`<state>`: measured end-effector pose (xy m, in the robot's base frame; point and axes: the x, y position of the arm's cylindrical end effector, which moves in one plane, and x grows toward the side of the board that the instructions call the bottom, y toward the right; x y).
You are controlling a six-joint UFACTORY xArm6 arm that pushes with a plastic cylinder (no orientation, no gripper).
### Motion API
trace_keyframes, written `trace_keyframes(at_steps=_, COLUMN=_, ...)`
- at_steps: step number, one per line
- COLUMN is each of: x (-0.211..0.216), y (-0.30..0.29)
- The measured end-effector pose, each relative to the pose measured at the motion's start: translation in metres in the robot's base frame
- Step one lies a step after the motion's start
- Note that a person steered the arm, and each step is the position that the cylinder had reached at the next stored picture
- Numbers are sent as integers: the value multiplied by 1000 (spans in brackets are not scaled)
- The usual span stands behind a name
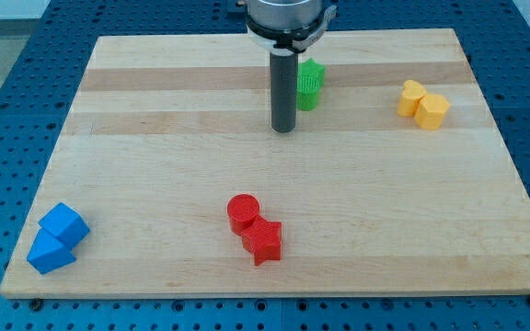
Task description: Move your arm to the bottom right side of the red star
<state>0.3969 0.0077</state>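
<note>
The red star [263, 240] lies near the view's bottom centre of the wooden board [155, 165]. A red cylinder [243, 211] touches it at its upper left. My tip [284, 129] stands in the upper middle of the board, well above the red star and slightly to its right. A green star-shaped block [310, 85] sits just right of the rod, partly hidden behind it.
Two yellow blocks [422, 104] sit together at the view's upper right. Two blue blocks [57, 238] sit together at the bottom left corner. A blue perforated table surrounds the board.
</note>
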Motion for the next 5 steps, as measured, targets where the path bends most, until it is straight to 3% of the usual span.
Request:
trace_keyframes(at_steps=2, x=0, y=0)
trace_keyframes(at_steps=4, x=33, y=10)
trace_keyframes(at_steps=5, x=72, y=21)
